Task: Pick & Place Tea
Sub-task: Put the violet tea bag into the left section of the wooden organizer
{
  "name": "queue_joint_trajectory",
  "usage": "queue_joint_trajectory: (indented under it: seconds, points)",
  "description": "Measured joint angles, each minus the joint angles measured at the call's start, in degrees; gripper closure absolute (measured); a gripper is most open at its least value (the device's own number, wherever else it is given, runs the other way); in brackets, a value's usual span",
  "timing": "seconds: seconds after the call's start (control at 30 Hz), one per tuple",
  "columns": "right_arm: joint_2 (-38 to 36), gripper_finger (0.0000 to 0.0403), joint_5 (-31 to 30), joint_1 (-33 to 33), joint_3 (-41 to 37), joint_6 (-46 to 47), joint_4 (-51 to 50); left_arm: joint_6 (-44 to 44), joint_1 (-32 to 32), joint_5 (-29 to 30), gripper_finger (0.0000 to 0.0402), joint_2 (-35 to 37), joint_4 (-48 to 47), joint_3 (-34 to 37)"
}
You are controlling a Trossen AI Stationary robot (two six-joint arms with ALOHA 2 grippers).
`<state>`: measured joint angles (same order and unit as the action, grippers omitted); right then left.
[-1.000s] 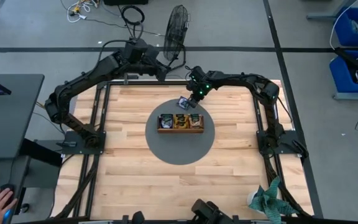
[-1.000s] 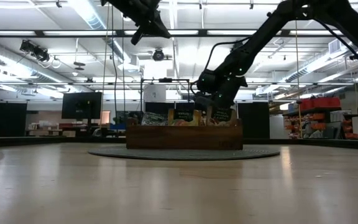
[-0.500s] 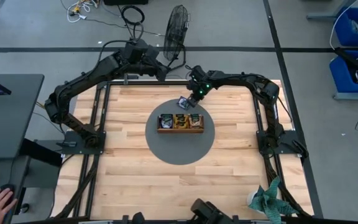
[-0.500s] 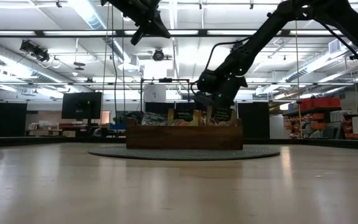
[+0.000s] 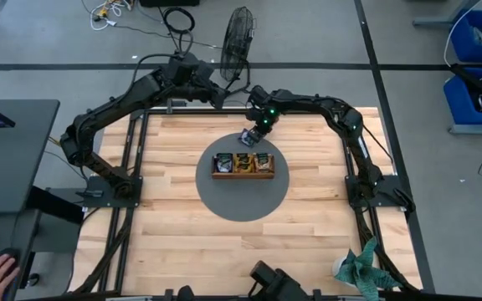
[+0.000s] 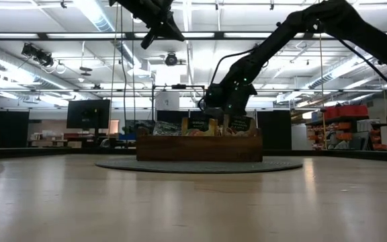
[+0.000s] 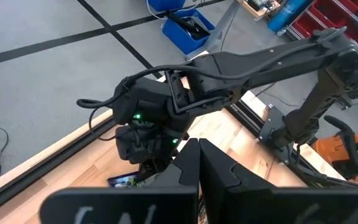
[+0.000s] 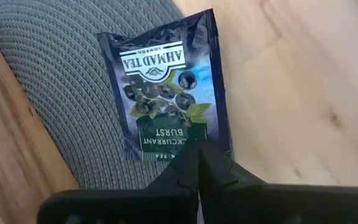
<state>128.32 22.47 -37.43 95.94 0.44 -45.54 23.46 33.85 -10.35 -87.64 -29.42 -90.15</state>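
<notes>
- The left tool [image 5: 221, 98] hangs high over the tabletop's [image 5: 182, 226] far edge, fingers pressed together, empty.
- A wooden tray [image 5: 243, 165] with sachets in it sits on a round grey mat [image 5: 224, 194].
- A dark blue sachet [image 8: 168, 87], printed with berries and leaves, lies flat across the mat's far rim, half on bare wood.
- The right tool [image 8: 199, 163] is above it, fingers together, holding nothing.
</notes>
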Motion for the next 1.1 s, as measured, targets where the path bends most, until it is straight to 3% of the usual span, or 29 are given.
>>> queue_joint_trajectory:
  seconds: [0.23,0.67,0.83,1.1]
  points:
    - [0.1,0.0403,-1.0,-0.3,0.0,1.1,-4.0,-0.1,0.0,0.0,0.0399,0.0,0.0,0.0]
    - [-0.7,0.0403,-10.4,-2.4,0.1,-1.5,-16.2,-0.7,0.0,0.0,0.0399,0.0,0.1,0.0]
    - [-2.4,0.0403,-15.0,-3.4,-0.1,-1.4,-16.9,-0.7,0.0,0.0,0.0399,0.0,0.1,0.0]
    - [-5.4,0.0392,-14.6,-4.4,-0.2,-1.6,-14.9,-2.0,0.0,0.0,0.0399,0.0,0.1,0.0]
